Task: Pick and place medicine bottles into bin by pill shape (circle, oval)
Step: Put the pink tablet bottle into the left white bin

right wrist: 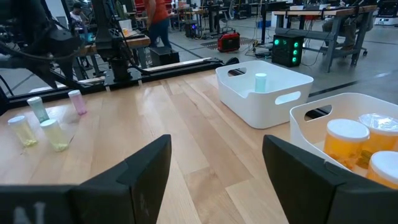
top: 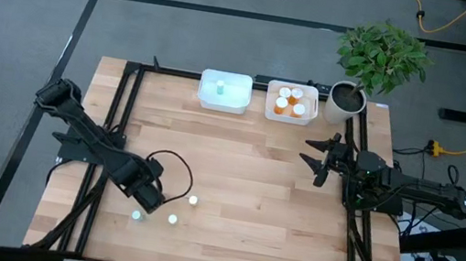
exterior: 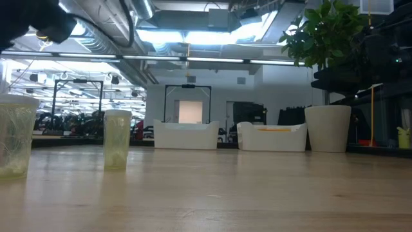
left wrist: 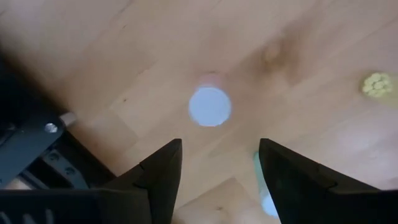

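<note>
Four orange bottles with white caps [top: 290, 102] stand packed together in the right-hand white bin [top: 290, 116] at the far edge of the desk [top: 242, 197], just beside the potted plant [top: 367, 67]. The other white bin [top: 224, 91] sits just beside the first one, on the side away from the plant, and holds a single pale green vial [top: 219, 84] standing upright.

Well apart from the bins, toward the near edge of the desk, a few tiny vials stand loose on the wood: one [top: 193, 200] nearest the bins, one [top: 172, 219] closer to the near edge, and one [top: 137, 216] just beside the left gripper. The right wrist view shows four of them in a loose cluster: a pink one [right wrist: 78, 101], a pale green one [right wrist: 37, 109] and two yellowish ones [right wrist: 55, 134].

The left gripper [top: 152, 197] hangs over this cluster, its fingers [left wrist: 163, 171] spread apart and holding nothing. Seen between them from above is a white-topped pinkish vial [left wrist: 209, 106], upright on the desk and clear of both fingers; a pale green vial [left wrist: 266, 199] shows partly behind one finger.

The right gripper [top: 317, 157] waits near the plant's white pot [top: 346, 101], above the desk on the side nearer the orange-bottle bin, with its fingers [right wrist: 140, 171] open and empty.
</note>
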Controlling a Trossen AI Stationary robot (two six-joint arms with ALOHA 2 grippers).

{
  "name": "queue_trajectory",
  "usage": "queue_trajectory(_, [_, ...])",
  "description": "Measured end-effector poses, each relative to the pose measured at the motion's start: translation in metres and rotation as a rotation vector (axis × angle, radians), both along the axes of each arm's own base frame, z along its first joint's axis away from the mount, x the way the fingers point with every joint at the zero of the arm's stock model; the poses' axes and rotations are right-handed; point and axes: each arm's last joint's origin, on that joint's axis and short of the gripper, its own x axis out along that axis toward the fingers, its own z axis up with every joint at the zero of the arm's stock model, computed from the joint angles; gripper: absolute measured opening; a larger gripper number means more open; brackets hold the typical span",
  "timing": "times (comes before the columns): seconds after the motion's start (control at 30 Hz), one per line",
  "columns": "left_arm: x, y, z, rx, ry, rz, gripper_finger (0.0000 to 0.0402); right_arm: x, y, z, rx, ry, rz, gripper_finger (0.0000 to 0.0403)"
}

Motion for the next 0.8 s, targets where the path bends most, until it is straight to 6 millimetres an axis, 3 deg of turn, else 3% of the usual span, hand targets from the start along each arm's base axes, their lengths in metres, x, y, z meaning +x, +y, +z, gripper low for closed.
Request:
queue_trajectory(0.13, [-0.001,0.001,-0.014,-0.014,-0.015,-0.023,0.0206,0.000,0.000,0.000,0.000,0.000,0.000,0.0255])
queue_trajectory(0.8, [-0.002,0.020,-0.048,-0.022,-0.016,-0.008,0.0206,0.000,0.000,0.000,0.000,0.000,0.000,0.0255])
